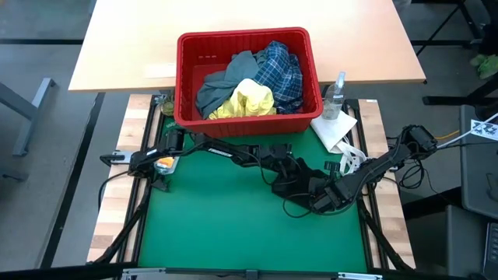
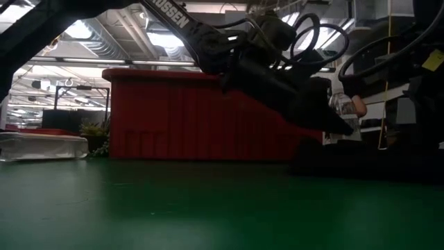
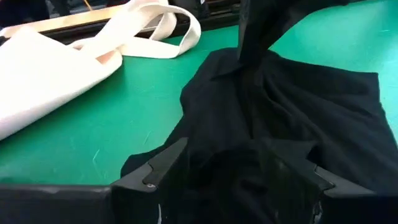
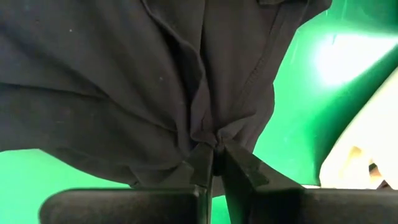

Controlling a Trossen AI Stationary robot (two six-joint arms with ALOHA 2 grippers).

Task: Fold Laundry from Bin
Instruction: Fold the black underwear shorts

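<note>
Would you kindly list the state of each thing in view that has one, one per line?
Dark shirt: crumpled on the green mat, out of the basket, a fold pinched.
Red basket: upright, holding clothes.
Yellow garment: bunched in the basket.
Plaid shirt: bunched in the basket.
Grey-blue garment: bunched in the basket.
Right end effector: shut on the dark shirt.
Left end effector: open over the dark shirt.

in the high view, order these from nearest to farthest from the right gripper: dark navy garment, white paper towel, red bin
1. dark navy garment: pinched in the right gripper, on the green mat.
2. white paper towel: by the mat's far right corner.
3. red bin: at the mat's far edge.
</note>
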